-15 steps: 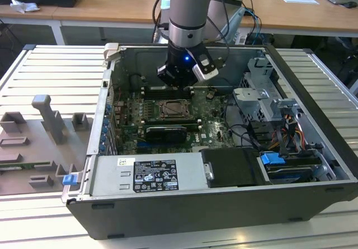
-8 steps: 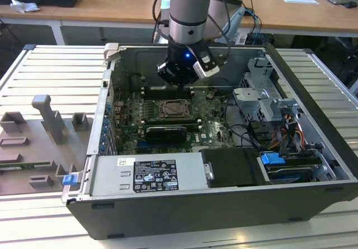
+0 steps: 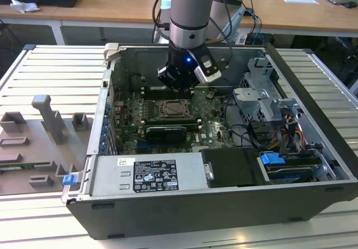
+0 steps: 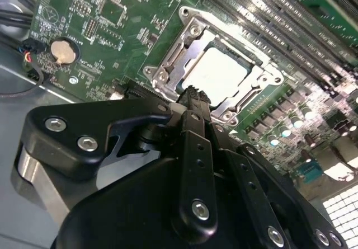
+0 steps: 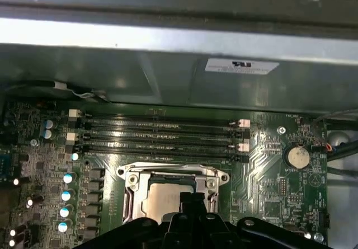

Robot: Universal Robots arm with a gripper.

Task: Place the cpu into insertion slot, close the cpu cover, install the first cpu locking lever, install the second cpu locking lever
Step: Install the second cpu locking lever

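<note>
1 gripper (image 4: 193,95), fingers pressed together and empty, hung over the cpu (image 4: 221,73), seated in the insertion slot (image 4: 168,56) under the cpu cover (image 4: 246,89); an unlatched cover could spring up.

Exterior view: high, off the arm, looks down into open computer case (image 3: 313,126). Both wrist views ride close above motherboard (image 4: 106,31), gripper (image 4: 193,95) in foreground. Shared: cpu (image 5: 165,200) in insertion slot (image 5: 173,184), memory slots (image 5: 159,134), coin battery (image 5: 296,156).
</note>
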